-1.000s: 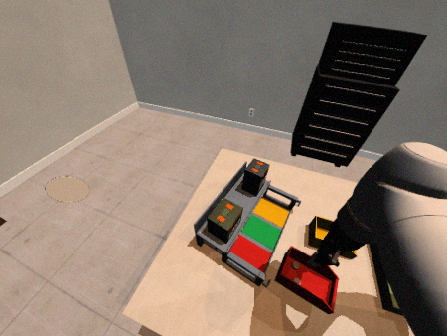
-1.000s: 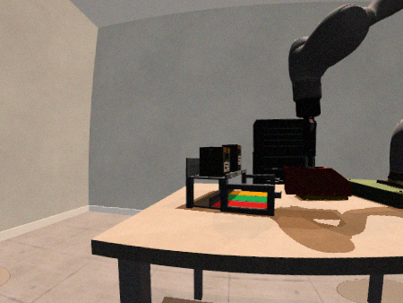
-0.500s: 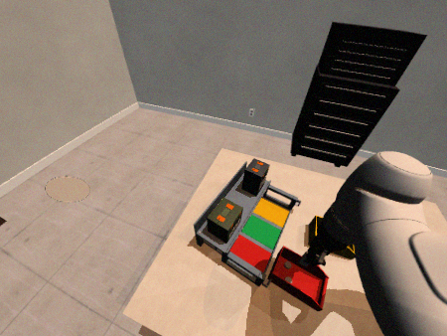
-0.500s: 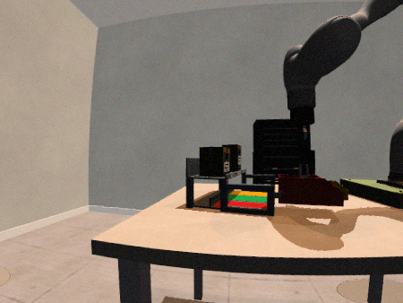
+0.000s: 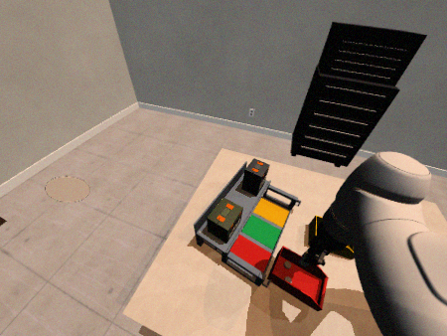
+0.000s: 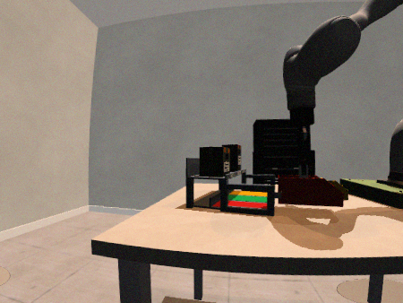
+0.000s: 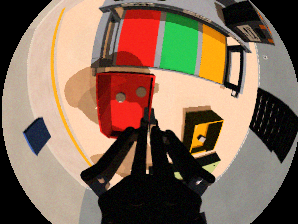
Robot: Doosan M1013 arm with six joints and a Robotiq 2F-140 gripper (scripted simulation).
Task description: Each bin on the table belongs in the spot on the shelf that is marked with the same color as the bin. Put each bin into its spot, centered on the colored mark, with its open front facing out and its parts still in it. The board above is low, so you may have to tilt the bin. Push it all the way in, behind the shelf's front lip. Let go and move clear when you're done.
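Note:
The red bin is held just above the table right in front of the shelf, beside the red mark. It holds two small grey parts. My gripper is shut on the bin's side wall; in the wrist view the fingertips meet on the edge of the red bin. The green mark and yellow mark lie beside the red one. The yellow bin stands on the table to the right, mostly hidden by my arm in the top view. A flat green plate lies far right.
Two dark boxes stand on the shelf's low top board. A black slatted rack stands behind the table. A small blue object lies to the left in the wrist view.

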